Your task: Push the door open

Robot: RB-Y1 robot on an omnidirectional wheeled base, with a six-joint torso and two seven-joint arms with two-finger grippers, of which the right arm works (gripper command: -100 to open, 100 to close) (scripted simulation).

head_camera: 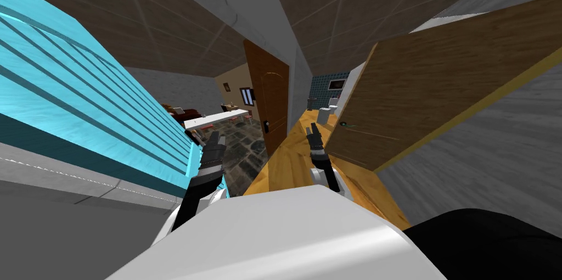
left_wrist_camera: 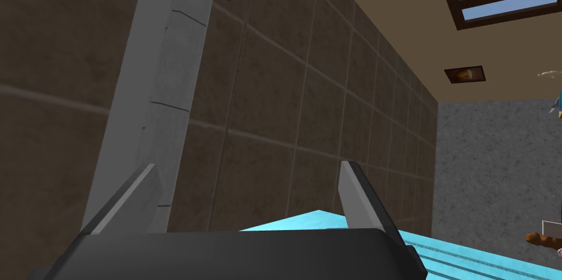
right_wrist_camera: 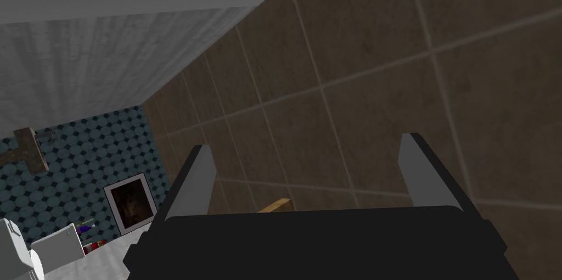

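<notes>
Close on robot's R: big light-wood door (head_camera: 439, 84), ajar, handle edge near right gripper (head_camera: 314, 127). Likely rigid, heavy-ish, swings on hinges; push flat on panel nr small dark handle (head_camera: 344, 124), no grip needed. Blue slatted wall (head_camera: 82, 101) crowds L; orange floor strip (head_camera: 285, 161) ahead open. Left gripper (head_camera: 215, 138) & right both spread, empty.

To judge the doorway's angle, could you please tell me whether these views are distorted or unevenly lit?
Head view: rolled and splayed, so the brown door slants with everything; no glare. Left wrist view: dim tiles beyond the left gripper. Right wrist view: likewise beyond the right gripper.
</notes>
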